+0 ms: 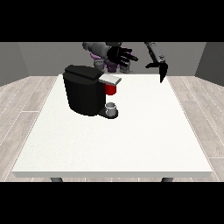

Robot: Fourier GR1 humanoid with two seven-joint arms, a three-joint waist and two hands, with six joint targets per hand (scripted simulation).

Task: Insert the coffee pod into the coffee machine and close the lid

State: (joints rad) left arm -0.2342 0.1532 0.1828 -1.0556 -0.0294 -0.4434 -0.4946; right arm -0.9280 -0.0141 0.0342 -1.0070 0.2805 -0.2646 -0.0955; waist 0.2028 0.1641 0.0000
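Hands: two seen, fingers spread, nothing grasped, view's left (121, 55), view's right (161, 68) | one coffee machine (85, 89) on tabletop (131, 135) | one grey thing (111, 108) at its base, below both hands

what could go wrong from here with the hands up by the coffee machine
1. The hand at the view's left hovers with spread fingers just behind the coffee machine; coming down, it might knock the machine's grey lid.
2. A grey thing sits on the machine's base, right under a red thing at the machine; reaching fingers may bump either.
3. The hand at the view's right hangs fingers-down over the table, far from the machine.
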